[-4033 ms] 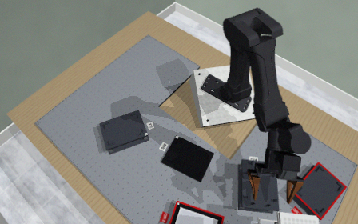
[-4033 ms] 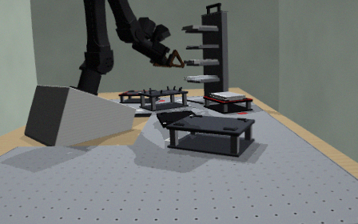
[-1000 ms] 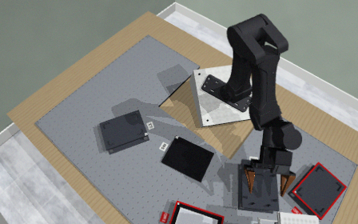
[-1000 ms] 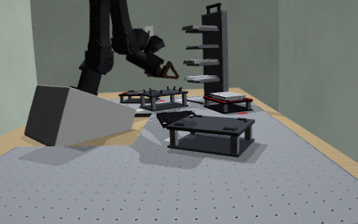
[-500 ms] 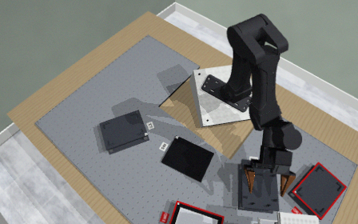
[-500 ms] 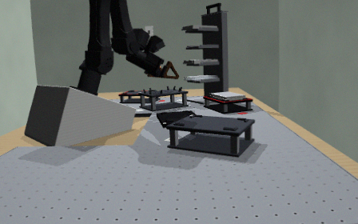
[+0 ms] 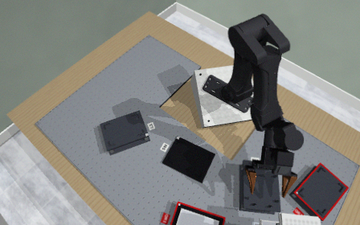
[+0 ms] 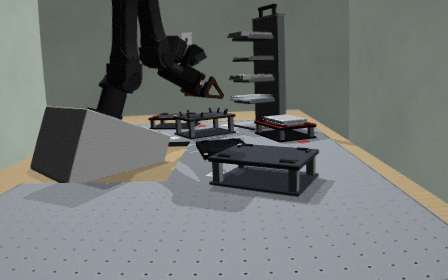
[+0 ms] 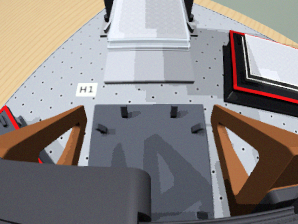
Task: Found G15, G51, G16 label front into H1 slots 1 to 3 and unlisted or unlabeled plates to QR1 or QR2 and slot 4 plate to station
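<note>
Plate hotel [image 8: 276,60] at twelve o'clock in the wrist view, pincer [image 7: 270,182] spread wide, empty, above a dark nest [image 7: 259,197] on the bench [image 7: 120,80].

arm [image 7: 263,76]: black | fingers: brown | quarantine nest [image 7: 320,191]: red-edged | deck [image 7: 80,120]: grey, dotted

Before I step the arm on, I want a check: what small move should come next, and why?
Probably ease the open claw forward toward the hotel: it holds nothing and hangs over a bare nest, while plates sit in the slots ahead.
</note>
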Motion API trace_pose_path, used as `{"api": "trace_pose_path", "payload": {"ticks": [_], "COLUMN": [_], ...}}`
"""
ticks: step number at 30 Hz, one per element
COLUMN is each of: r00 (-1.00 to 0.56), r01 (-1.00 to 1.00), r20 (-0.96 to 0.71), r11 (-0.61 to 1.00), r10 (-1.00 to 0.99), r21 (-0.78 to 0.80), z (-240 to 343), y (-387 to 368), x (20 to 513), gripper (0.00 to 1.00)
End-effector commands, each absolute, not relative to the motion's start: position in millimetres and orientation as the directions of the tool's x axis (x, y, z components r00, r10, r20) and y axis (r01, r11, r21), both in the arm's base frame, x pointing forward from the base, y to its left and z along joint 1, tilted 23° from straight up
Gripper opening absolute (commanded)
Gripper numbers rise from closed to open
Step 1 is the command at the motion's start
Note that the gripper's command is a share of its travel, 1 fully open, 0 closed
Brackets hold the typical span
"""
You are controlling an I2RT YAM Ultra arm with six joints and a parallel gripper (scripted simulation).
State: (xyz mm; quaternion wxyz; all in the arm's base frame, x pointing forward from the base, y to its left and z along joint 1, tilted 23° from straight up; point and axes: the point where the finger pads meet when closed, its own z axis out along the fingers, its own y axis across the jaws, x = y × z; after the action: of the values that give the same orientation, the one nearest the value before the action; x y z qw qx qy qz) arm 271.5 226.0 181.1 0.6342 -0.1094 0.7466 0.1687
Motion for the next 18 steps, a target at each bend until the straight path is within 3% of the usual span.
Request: {"api": "trace_pose_path", "payload": {"ticks": [1, 18], "r00": [-0.164, -0.164], "r01": [-0.378, -0.378], "r20": [-0.985, -0.985], "r11": [0.918, 0.918], "r10": [0.060, 0.060], "r21": [0.119, 0.119], "z": [185.2, 182.0], "y": [226.6, 224.0], "x": [272.0, 264.8], "gripper": [1.00, 1.00]}}
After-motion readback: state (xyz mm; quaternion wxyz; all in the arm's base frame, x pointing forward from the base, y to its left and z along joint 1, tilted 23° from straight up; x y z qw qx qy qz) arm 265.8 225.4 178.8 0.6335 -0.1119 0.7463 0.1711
